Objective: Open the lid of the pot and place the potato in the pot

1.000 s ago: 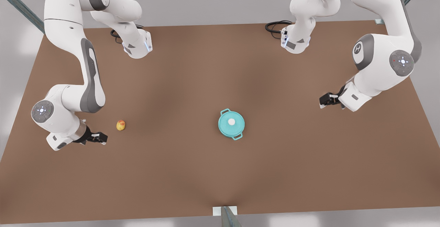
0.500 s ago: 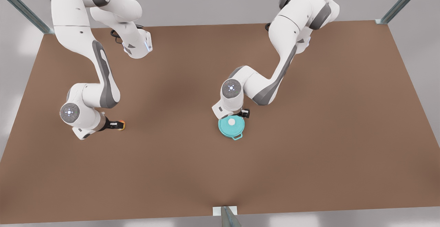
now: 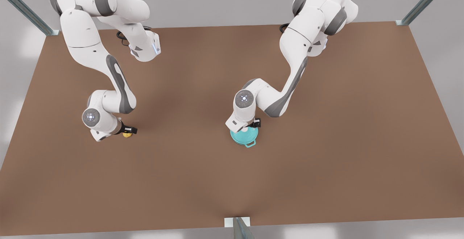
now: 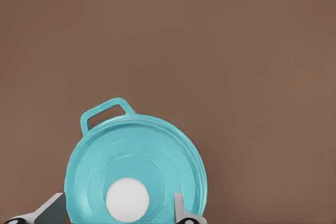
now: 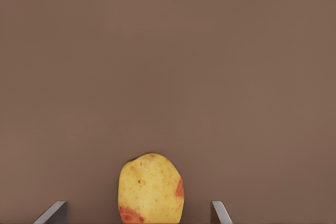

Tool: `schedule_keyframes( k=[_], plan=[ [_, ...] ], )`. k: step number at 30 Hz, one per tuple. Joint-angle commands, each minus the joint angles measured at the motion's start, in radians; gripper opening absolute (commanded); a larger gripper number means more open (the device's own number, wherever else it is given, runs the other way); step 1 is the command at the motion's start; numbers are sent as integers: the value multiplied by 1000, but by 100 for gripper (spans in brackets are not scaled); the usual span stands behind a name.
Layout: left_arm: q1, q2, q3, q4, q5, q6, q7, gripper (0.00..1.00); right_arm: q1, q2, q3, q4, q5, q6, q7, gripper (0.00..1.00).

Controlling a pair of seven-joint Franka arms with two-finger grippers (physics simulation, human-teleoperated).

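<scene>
Potato point(image 5: 150, 188), a small yellowish lump with orange-red patches, lies on the flat brown tabletop point(image 3: 326, 152) toward the front view's left. The right gripper point(image 5: 139, 211) hangs directly over it, its two grey fingertips point(image 5: 54, 212) spread wide on either side and well clear of the skin. From the front camera the potato point(image 3: 126, 134) peeks out just below that gripper point(image 3: 128, 130).

Near the table's centre sits the small round teal pot point(image 3: 247, 142) with loop handles, one handle point(image 4: 106, 112) jutting from the rim. The flat round teal pot lid point(image 4: 135, 169) with its white knob point(image 4: 127, 199) rests on the pot, covering it. The left gripper point(image 4: 118, 211) is poised above the lid, fingers point(image 4: 51, 208) open wide around the knob without touching it. From the front camera this gripper point(image 3: 250, 124) hides the pot's far half.

Bare brown surface stretches on every side of both objects. The pot and potato are well apart, with open table between them. The near edge, the far edge and both side edges lie well away from each object, as do the metal frame posts point(image 3: 25, 9) at the far corners.
</scene>
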State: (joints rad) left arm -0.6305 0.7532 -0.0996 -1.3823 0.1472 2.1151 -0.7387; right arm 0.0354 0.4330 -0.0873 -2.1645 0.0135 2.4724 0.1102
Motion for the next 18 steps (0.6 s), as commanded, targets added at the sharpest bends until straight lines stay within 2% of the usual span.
schedule_keyframes(
  k=[1, 8, 10, 12, 13, 16, 18],
  plan=[
    [0, 11, 0, 0, 3, 72, -202, 100, 0, 13, 0, -1, 2, 111, 54, 100],
    [-1, 34, 0, -15, 17, 102, -197, 100, -8, 47, 0, 0, 0, 163, 54, 100],
    [-3, 35, 0, -15, 17, 102, -199, 86, -8, 47, 0, -1, 2, 163, 54, 100],
    [-3, 35, 0, -15, 17, 98, -200, 59, -8, 41, -2, -9, 2, 161, 54, 97],
    [-3, 35, 0, -15, 17, 94, -202, 43, -8, 35, -2, -17, 2, 161, 56, 98],
    [0, 32, 0, -12, 17, 85, -180, 32, -5, 20, -2, -35, 3, 160, 57, 98],
    [35, 28, 0, 75, 6, -96, -93, 32, -3, 16, 0, -40, 3, 160, 59, 99]
  ],
)
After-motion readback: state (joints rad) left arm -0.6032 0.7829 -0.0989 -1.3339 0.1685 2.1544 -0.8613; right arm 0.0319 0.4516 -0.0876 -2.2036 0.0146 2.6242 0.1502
